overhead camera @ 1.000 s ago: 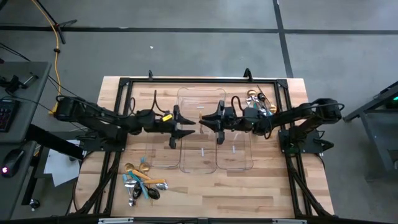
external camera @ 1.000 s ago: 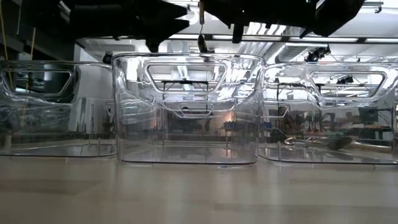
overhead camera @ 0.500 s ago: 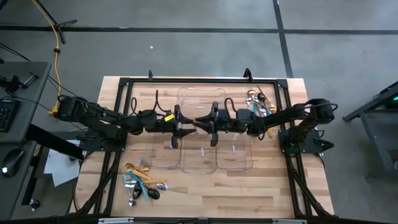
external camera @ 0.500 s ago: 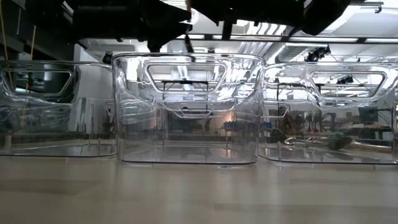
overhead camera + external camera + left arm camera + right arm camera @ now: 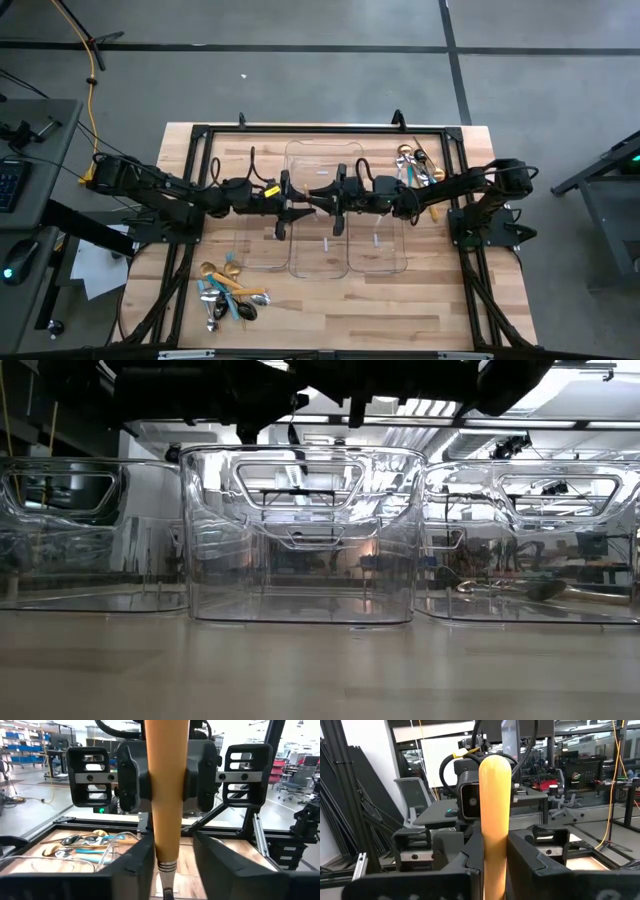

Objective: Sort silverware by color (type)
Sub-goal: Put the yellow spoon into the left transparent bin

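progress: early, we judge | right gripper (image 5: 333, 199) pinches orange-handled utensil (image 5: 495, 820), left gripper (image 5: 292, 202) spread around it | clear trays (image 5: 325, 262) look empty; two piles (image 5: 228, 292) unsorted

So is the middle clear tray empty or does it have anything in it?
Empty: the low view shows nothing inside the middle clear tray.

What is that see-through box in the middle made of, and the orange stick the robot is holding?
The middle bin looks like clear, glossy plastic: you see the room through it and lights glint on its walls. The orange handle seems smooth plastic with a soft sheen, though painted or coated metal is possible.
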Robot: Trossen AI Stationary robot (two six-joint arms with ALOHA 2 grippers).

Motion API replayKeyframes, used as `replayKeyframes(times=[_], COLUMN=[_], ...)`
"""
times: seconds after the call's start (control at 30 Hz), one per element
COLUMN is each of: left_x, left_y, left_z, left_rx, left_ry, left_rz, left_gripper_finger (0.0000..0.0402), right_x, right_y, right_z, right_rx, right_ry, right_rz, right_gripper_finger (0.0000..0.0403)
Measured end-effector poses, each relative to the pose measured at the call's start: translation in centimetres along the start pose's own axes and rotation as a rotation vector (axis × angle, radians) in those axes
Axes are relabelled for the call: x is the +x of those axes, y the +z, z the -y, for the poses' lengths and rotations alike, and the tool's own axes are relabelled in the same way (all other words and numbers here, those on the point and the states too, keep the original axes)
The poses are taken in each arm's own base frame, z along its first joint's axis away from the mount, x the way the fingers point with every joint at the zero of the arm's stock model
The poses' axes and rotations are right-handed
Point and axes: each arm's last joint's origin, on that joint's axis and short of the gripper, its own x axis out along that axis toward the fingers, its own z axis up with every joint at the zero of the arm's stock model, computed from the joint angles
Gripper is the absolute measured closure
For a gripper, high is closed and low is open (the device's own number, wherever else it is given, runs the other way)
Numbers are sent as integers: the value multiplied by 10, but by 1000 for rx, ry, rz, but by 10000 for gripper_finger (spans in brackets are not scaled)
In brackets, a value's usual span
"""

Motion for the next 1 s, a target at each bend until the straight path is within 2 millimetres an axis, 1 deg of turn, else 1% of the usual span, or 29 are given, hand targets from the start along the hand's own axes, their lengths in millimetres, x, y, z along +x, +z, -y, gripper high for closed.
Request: replayKeyframes(times=[0.13,0.17,0.37,0.5,0.67,0.87,1.0], left_x=[0,0,0,-6,-27,-62,-82], left_y=[0,0,-1,3,21,25,27], left_z=[0,0,-1,-2,-3,-5,-5], left_rx=[9,13,18,42,55,29,-27], left_ry=[5,13,39,76,145,206,221], left_rz=[0,0,-11,-58,-99,-95,-121], left_gripper_finger=[367,372,372,372,372,372,372], right_x=[0,0,0,-2,-11,-38,-60], right_y=[0,0,-1,1,11,19,24], right_z=[0,0,-1,0,2,6,7], right_rx=[3,3,-10,-41,-86,-120,-137], right_ry=[1,1,23,0,-75,-179,-232], right_rz=[0,-2,-11,-30,-65,-80,-74], right_gripper_finger=[356,353,342,325,283,229,209])
